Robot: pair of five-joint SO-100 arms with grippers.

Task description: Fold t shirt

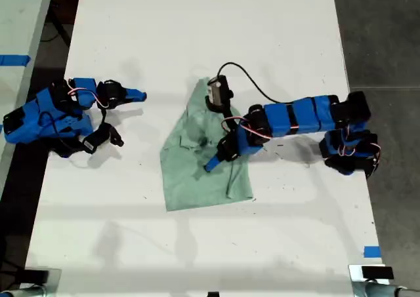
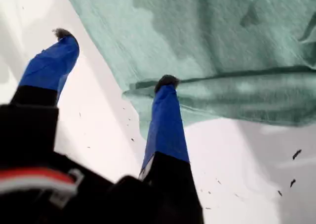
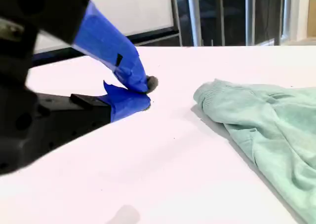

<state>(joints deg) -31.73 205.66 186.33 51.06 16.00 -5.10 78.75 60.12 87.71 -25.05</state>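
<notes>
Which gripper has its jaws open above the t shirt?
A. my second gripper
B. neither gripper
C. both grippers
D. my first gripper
D: my first gripper has its jaws spread, one fingertip over the t shirt, while my second gripper is held shut above the bare table, apart from the cloth.

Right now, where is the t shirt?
The t shirt lies mid-table in the exterior view, under my first gripper; my second gripper sits apart toward that view's left.

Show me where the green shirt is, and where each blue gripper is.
t shirt [image 1: 197, 179]: exterior view, on its wide lower panel.
my first gripper [image 2: 116, 58]: first wrist view, midway between its open fingertips.
my second gripper [image 3: 147, 94]: second wrist view, where its shut tips meet.
</notes>
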